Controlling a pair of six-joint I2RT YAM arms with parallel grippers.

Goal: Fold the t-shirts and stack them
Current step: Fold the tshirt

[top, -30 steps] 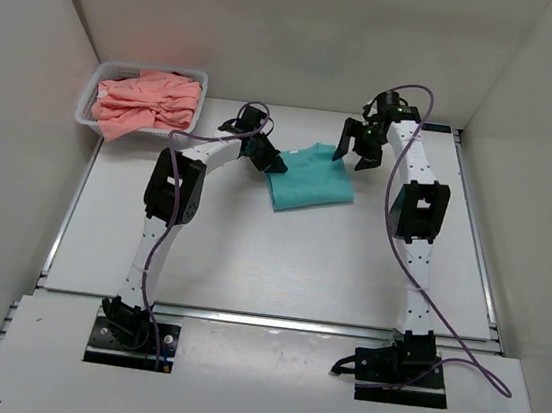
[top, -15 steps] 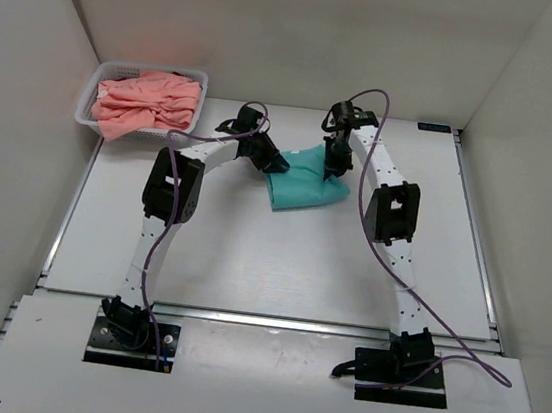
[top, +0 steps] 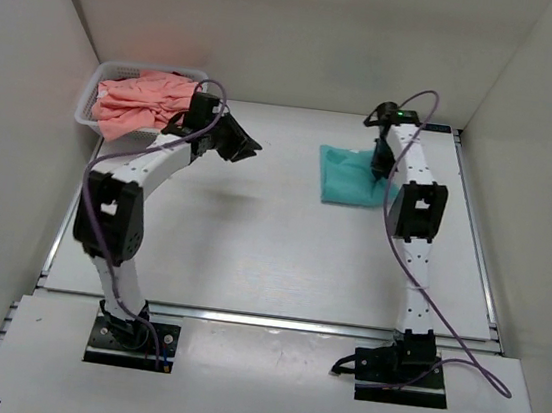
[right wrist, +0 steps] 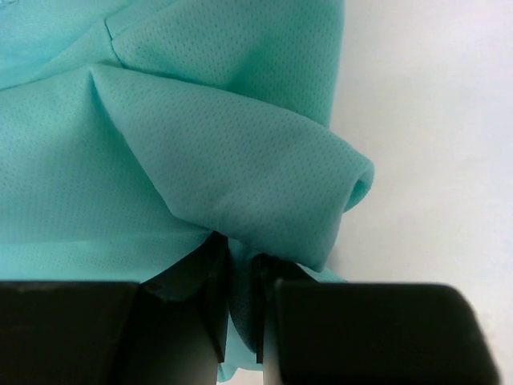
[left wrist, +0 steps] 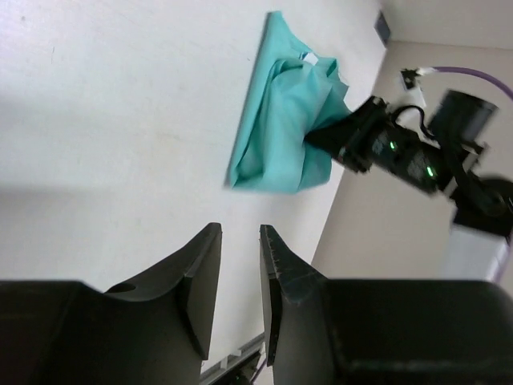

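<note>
Over on the right side, the right gripper point(right wrist: 239, 261) is clamped on a bunched-up fold of the teal t-shirt point(right wrist: 200, 144). In the wrist view you can see the mesh-like cloth squeezed between the two black fingers point(right wrist: 192, 305), with a puffy ridge of fabric rising just above the pinch. Bare white table point(top: 251, 244) shows off to the right of that fold. From the top camera the gripper points down onto the right edge of the shirt. The shirt itself lies folded into a rough rectangle on the far right part of the table, well apart from the basket

The left gripper point(left wrist: 240, 233) is held up above the far left part of the table, near the basket point(top: 87, 103). Its jaws are a little apart, just a narrow gap, and nothing is in it. Its wrist camera looks across the table at the teal shirt, and you can spot the small white neck label point(left wrist: 309, 58) at the shirt's far end

The pink t-shirts point(top: 143, 100) are heaped and crumpled in the white mesh basket, which sits in the far left corner of the table, and the pile pretty much fills it
</note>
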